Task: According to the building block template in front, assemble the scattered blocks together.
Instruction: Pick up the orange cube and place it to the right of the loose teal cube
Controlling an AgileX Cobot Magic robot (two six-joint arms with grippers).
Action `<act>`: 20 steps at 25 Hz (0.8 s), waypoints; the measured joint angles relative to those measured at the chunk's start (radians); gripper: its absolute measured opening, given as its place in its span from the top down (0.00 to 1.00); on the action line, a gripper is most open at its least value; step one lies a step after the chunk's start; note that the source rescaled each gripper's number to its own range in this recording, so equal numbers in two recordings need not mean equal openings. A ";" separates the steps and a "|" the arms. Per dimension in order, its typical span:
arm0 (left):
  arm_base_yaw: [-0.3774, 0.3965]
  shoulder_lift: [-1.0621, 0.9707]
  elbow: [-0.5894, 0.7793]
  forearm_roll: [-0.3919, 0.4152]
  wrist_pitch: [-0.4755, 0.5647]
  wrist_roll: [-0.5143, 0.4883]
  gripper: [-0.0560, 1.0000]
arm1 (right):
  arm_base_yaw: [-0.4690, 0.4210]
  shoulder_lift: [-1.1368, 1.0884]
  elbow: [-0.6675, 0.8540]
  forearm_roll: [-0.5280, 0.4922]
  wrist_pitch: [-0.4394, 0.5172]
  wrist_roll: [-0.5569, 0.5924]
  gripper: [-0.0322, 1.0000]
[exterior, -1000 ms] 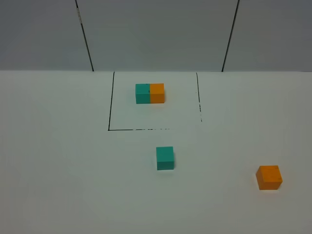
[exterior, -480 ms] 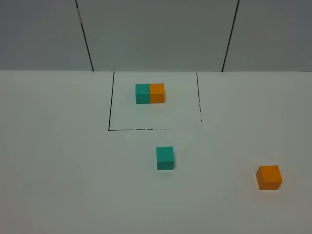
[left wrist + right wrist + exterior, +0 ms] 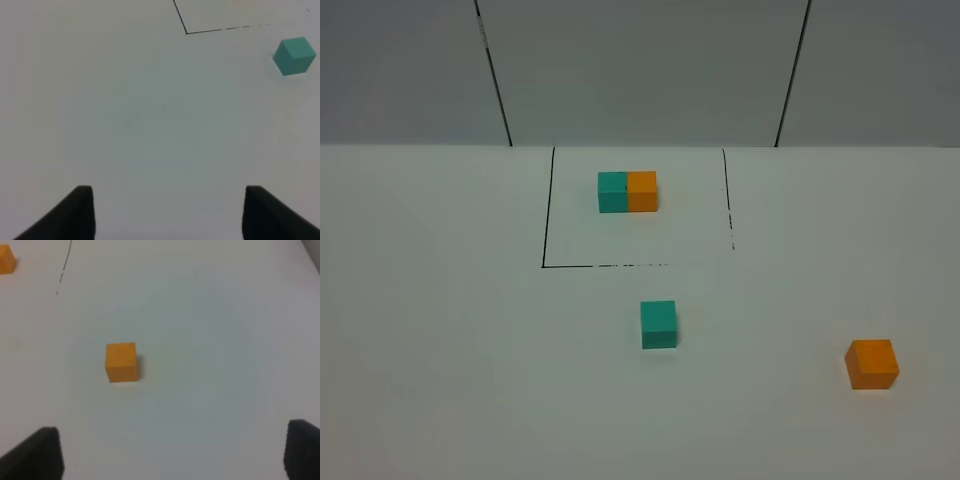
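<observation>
On a white table (image 3: 440,350), the building block template (image 3: 628,191) sits inside a black outline (image 3: 548,210) at the far side, teal on the left and orange on the right, joined flush. The teal block (image 3: 658,324) lies just outside the near line of that outline. The orange block (image 3: 872,364) rests well apart from it, toward the right edge and nearer the camera. No assembly has begun.

The left pincer (image 3: 167,200) is partly open above bare table with nothing between its tips, and the teal block lies off to one side of it, not lined up for a grasp. The right pincer (image 3: 174,440) is spread wider and likewise empty, with the orange block ahead of its tips. Neither arm shows in the high view.

The likely trouble is in the joining. The orange block looks slightly turned against the teal one, so a grasp that does not square it could leave a skewed seam or a gap. Set down on the wrong side, it would reverse the template's colour order. A pincer closing off-centre could twist or skid a light cube across the smooth surface. A placement that comes in too hard could shove the teal block away, possibly over the line toward the template.

Counted: 1 template of 2 joined cubes, 2 loose blocks (1 teal, 1 orange), 1 outline, 2 pincers.
</observation>
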 joint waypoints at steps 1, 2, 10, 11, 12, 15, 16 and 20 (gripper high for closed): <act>0.000 0.000 0.000 0.000 0.000 0.000 0.62 | 0.000 0.000 0.000 0.000 0.000 0.000 0.23; 0.000 0.000 0.000 0.000 0.000 0.000 0.62 | 0.000 0.000 0.000 0.000 0.000 0.000 0.23; 0.000 0.000 0.000 0.000 0.000 0.000 0.62 | 0.000 0.000 0.000 0.000 0.000 0.000 0.23; 0.000 0.000 0.000 0.000 0.000 0.000 0.62 | 0.000 0.000 0.000 0.000 0.000 0.000 0.23; 0.000 0.000 0.000 0.000 0.000 0.000 0.62 | 0.000 0.000 0.000 0.000 0.000 0.000 0.23; 0.000 0.000 0.000 0.000 0.000 0.000 0.62 | 0.000 0.000 0.000 0.000 0.000 0.000 0.23; 0.000 0.000 0.000 0.000 0.000 0.000 0.62 | 0.000 0.000 -0.004 0.001 -0.001 0.000 0.22; 0.000 0.000 0.000 0.000 0.000 0.000 0.62 | 0.000 0.066 -0.093 0.069 -0.021 -0.022 0.04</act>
